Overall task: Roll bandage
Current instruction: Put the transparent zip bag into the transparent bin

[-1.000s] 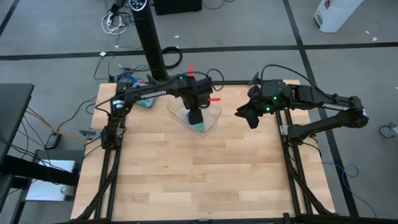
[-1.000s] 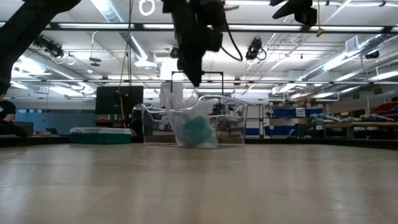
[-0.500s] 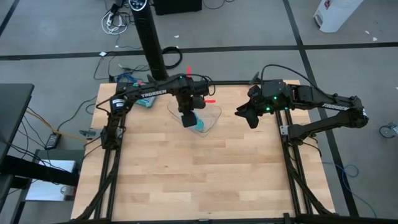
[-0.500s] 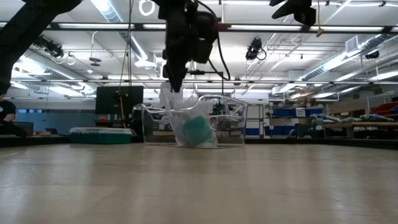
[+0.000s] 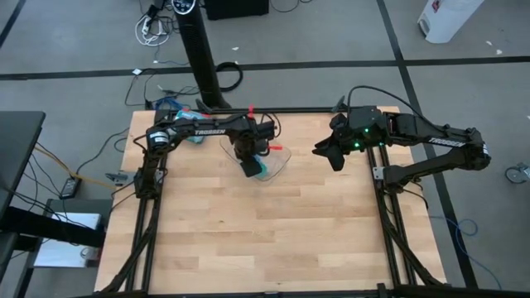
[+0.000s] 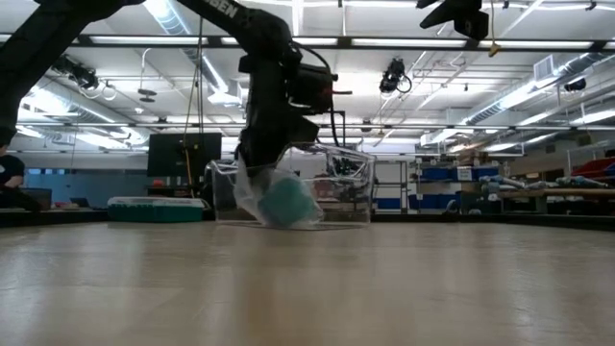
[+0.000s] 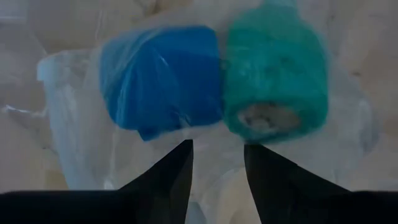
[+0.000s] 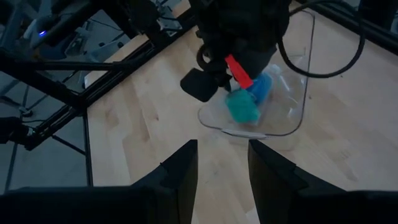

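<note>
Left gripper (image 5: 249,168) lower — beside bandage (image 7: 160,76)

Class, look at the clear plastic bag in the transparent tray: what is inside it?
Inside the clear bag lie two rolls side by side: the blue bandage and a teal-green roll. Their undersides and anything beneath them are hidden.

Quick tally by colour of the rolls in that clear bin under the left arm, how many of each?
Blue: 1, the bandage, a small roll inside a clear plastic bag.
Teal-green: 1, the teal-green roll right beside it.
Total: 2 rolls, both in the clear bin, just ahead of the left end effector.
</note>
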Motion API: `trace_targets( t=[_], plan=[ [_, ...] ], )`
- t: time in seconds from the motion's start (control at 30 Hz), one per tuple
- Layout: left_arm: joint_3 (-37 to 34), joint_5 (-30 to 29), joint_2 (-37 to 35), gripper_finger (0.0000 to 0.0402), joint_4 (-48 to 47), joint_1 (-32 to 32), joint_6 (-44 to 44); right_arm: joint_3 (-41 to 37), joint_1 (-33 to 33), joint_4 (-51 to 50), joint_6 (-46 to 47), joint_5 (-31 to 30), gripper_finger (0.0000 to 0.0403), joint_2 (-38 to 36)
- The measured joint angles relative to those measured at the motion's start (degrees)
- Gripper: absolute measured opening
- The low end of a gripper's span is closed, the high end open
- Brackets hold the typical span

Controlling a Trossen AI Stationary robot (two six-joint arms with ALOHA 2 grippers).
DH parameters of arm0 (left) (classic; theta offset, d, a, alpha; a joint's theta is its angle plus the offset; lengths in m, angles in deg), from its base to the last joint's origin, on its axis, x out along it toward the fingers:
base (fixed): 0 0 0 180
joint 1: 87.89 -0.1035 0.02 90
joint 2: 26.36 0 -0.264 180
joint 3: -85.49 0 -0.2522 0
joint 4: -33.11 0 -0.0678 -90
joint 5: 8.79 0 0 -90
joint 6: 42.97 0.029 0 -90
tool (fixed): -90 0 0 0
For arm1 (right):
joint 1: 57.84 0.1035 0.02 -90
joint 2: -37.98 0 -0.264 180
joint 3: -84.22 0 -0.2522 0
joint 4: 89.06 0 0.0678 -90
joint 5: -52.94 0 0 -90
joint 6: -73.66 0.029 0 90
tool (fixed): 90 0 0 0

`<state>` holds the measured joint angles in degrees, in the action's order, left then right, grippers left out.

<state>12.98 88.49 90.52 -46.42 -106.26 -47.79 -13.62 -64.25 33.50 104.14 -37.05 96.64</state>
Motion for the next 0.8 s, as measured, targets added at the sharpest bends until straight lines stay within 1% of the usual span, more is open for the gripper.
trace_targets(
  t=[0.2,0.27,0.33,0.4,0.5,0.7,0.8],
  plan=[
    [-1.5,-2.4,0.0,0.0151,4.6,0.1,-1.3,0.0,0.0,0.0,0.0,0.0,0.0132,0.0],
    [-1.5,-2.1,0.0,0.0151,6.3,0.1,-1.4,0.0,0.0,0.1,0.0,0.0,0.0132,0.0],
    [-0.5,-1.2,0.0,0.0151,5.3,0.1,-1.5,0.0,0.0,0.1,0.0,0.0,0.0132,0.0],
    [1.4,0.1,0.0,0.0151,2.8,0.1,-1.4,0.0,0.0,0.1,0.1,0.0,0.0132,0.0],
    [6.2,0.3,0.0,0.0151,-3.1,0.1,0.0,0.0,0.0,0.1,0.8,0.0,0.0132,0.0],
    [17.3,-2.4,0.0,0.0151,-10.4,0.0,2.0,0.0,0.0,0.1,0.3,-0.6,0.0132,0.0],
    [18.8,-2.5,-0.1,0.0151,-11.3,0.0,3.5,0.0,0.0,0.1,-0.4,-1.3,0.0132,0.0]
  ],
)
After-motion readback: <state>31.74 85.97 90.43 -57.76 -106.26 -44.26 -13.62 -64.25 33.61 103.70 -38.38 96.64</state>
